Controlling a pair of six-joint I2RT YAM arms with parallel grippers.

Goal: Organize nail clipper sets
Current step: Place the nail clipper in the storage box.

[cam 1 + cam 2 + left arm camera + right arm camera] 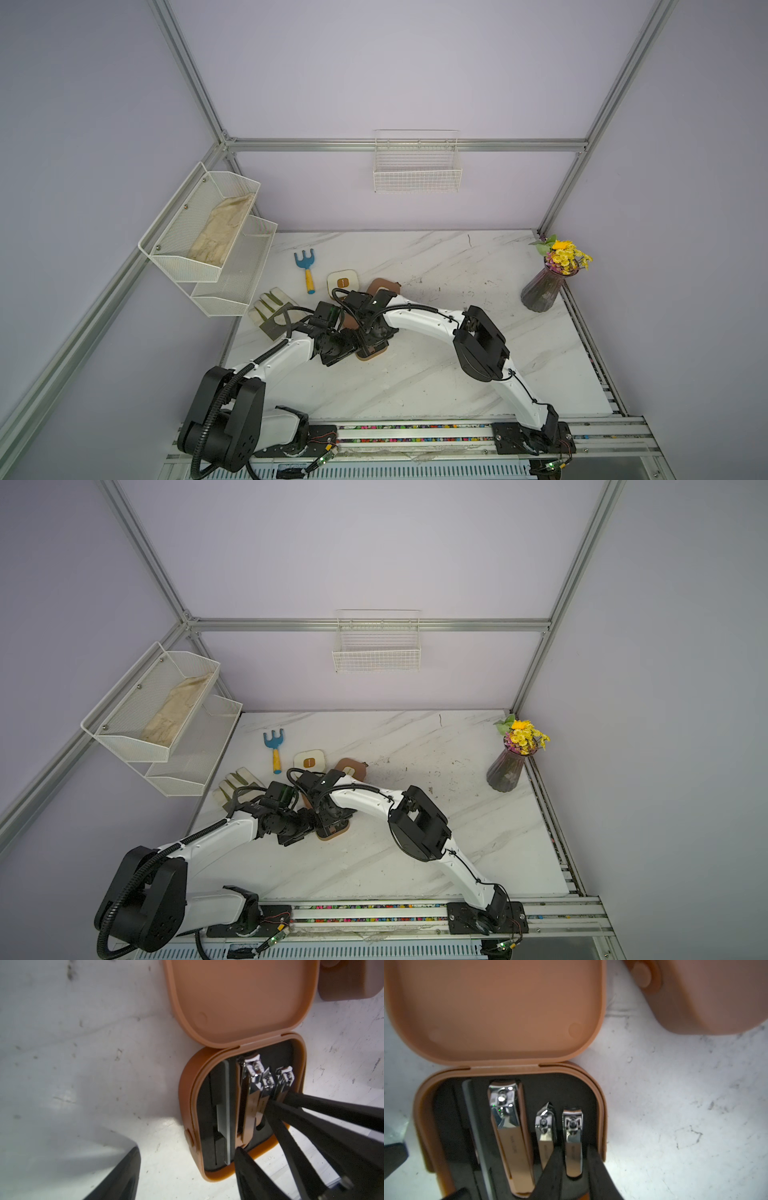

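An open brown case (421, 1115) lies on the marble table with its lid (492, 1012) folded back. Its black lining holds a grey file (475, 1126), a large clipper (510, 1136), a pointed clipper (545, 1126) and a small clipper (572, 1126). My right gripper (574, 1147) is open, its fingers on either side of the small clipper with slim gaps. My left gripper (188, 1148) is open wide, one fingertip (241, 1153) at the case's near rim and the other over bare table. A shut brown case (384, 286) and a cream case (342, 281) lie just behind.
A blue-and-yellow toy rake (306, 270) and gloves (272, 307) lie at the left. A vase of flowers (544, 291) stands at the right edge. A two-tier mesh shelf (208, 232) hangs on the left wall and a wire basket (417, 166) on the back wall.
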